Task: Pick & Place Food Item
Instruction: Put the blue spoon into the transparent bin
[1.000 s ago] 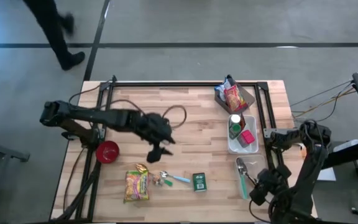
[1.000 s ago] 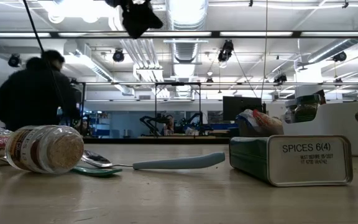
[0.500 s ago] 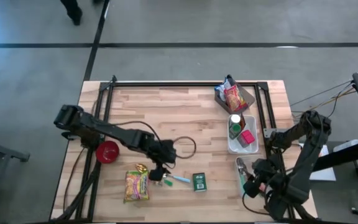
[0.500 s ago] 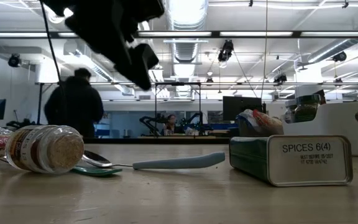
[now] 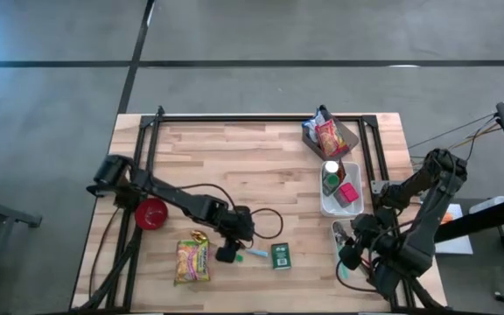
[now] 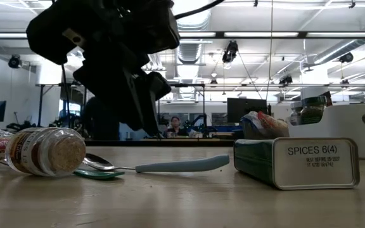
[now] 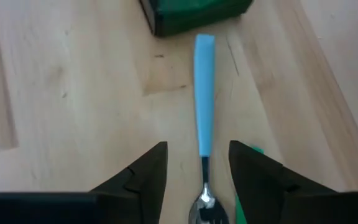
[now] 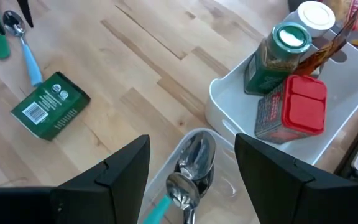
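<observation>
**Over the spoon, not over food: a wrong pick is the risk**

At the near middle of the worktop (image 5: 261, 157), the left gripper (image 7: 197, 180) is held low over a blue-handled spoon (image 7: 203, 99), its fingers spread to either side of the handle where it meets the bowl; nothing is pinched. A spoon is no food item, so a closing here could be judged a mistaken pick. The food things lie close by: a small jar of crumbs (image 6: 46, 151) on its side just beside the spoon's bowl, a yellow snack packet (image 5: 192, 261) next to that, and a green spice tin (image 5: 280, 255) off the handle's tip. The jar is round and lying down, so it could be rolled away if it is nudged by a finger. A green utensil (image 8: 1, 45) partly under the spoon could also be dragged along.

The right gripper (image 8: 191, 180) is kept above the worktop's right edge with its fingers spread and empty. Beneath it a clear tray (image 8: 219, 186) is seen holding spoons. Further back, a white bin (image 5: 332, 208) holds a green-capped spice jar (image 8: 271, 57), a white-capped bottle (image 8: 314, 15) and a red-lidded box (image 8: 293, 109). A dark tray (image 5: 350, 140) at the far right holds snack packets (image 5: 327, 136). A red bowl (image 5: 151, 213) at the left is mostly in view beside the arm; its contents cannot be told.
</observation>
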